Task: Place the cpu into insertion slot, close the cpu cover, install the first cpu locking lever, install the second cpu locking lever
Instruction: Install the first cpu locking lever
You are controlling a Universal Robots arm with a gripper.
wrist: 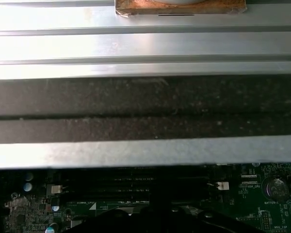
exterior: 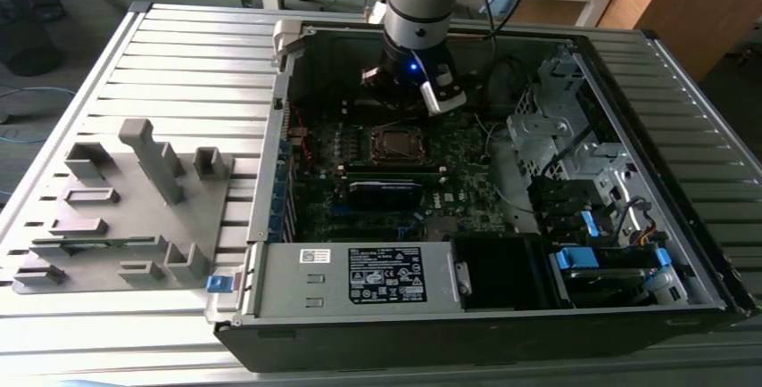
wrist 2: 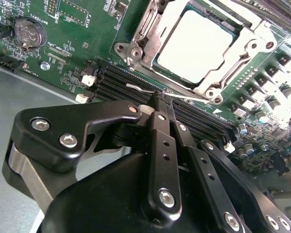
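The cpu [wrist 2: 199, 46] lies with its silver top up in the insertion slot [exterior: 393, 143] on the green motherboard. The cpu cover [wrist 2: 154, 39], a silver frame, lies flat around the chip. A thin wire locking lever [wrist 2: 136, 87] runs along the socket's edge beside the memory slots. My gripper [wrist 2: 161, 97] is shut, its black fingers [wrist 2: 157, 126] pressed together, with the tips right at that wire. Whether the wire is pinched or only touched I cannot tell. In the exterior view the gripper [exterior: 402, 106] hangs just behind the socket inside the open computer case.
Black memory slots [wrist 2: 121, 77] and a coin battery [wrist 2: 30, 31] lie close to the fingers. The case holds a power supply [exterior: 357, 271] at the front and drive bays [exterior: 572, 155] on the exterior view's right. A grey fixture tray [exterior: 120, 209] sits on the exterior view's left.
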